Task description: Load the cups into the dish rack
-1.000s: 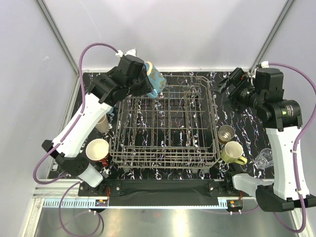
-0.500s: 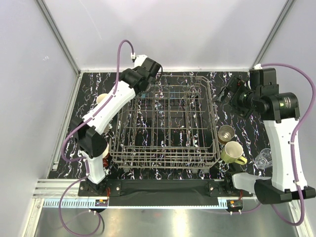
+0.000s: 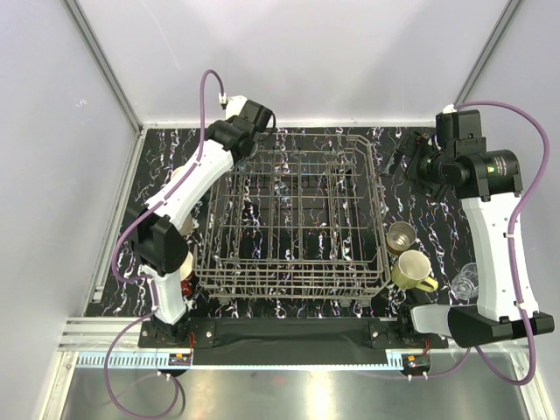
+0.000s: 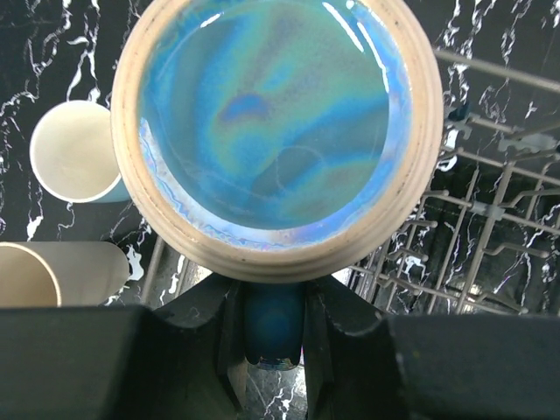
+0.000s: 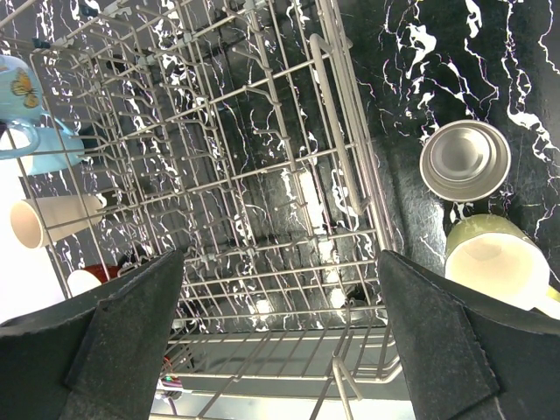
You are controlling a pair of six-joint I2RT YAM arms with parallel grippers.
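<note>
1. Left gripper [image 4: 274, 334]: jaws drawn narrow on the handle of a light blue glazed mug [image 4: 271, 122] with a cream rim. The mug's mouth faces the wrist camera.
2. Mug location: held at the far-left corner of the large grey wire dish rack [image 3: 293, 219]. In the left wrist view, rack wires lie below it on one side. The black marbled table [image 3: 398, 206] and two cream cups [image 4: 74, 149] lie on the other.
3. Right gripper [image 5: 278, 262]: fingers spread wide, holding nothing, poised over the rack's right side.
4. Not yet loaded, right of the rack: round steel tumbler [image 5: 465, 157], yellow-green mug [image 5: 494, 258], small clear glass [image 3: 468, 280].
5. Risk: the grip is on the handle alone, so the mug may swing or slip when turned over for the tines.
6. Risk: lowered from here, the mug may catch the rack's rim wire instead of landing inside, then topple onto the cream cups.
7. Markings: a butterfly motif on the mug's side shows in the right wrist view. No brand, label or legible writing appears anywhere.
</note>
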